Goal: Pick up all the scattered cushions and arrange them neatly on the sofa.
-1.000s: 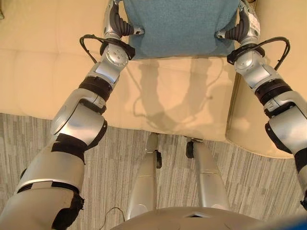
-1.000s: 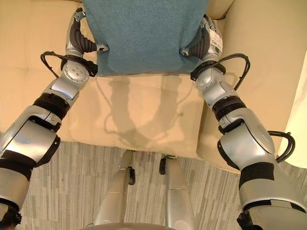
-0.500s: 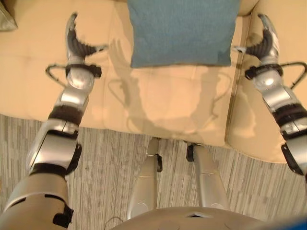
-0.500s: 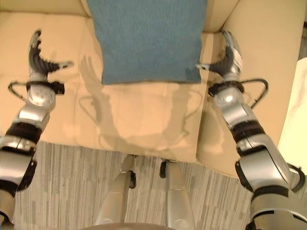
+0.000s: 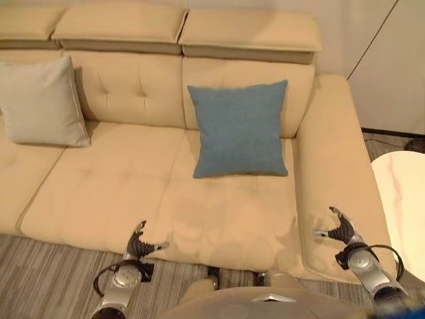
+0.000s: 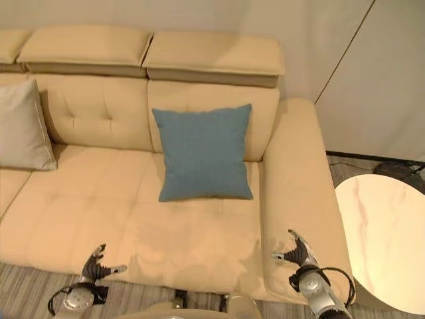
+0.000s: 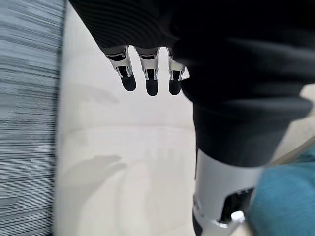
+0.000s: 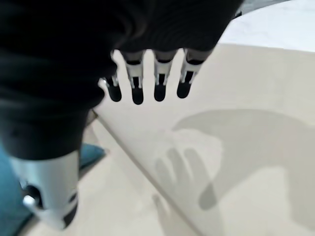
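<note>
The left hand (image 5: 137, 244) hangs over the front edge of the sofa (image 5: 119, 173) seat, fingers (image 7: 147, 78) straight and spread, holding nothing. The right hand (image 5: 340, 229) hovers over the front end of the sofa's right armrest (image 5: 335, 166), fingers (image 8: 160, 78) likewise extended and empty. A blue cushion (image 5: 239, 129) leans upright against the backrest at the seat's right end. A grey cushion (image 5: 40, 102) leans against the backrest toward the left end. A round marble-topped table (image 6: 382, 232) stands beside the armrest.
</note>
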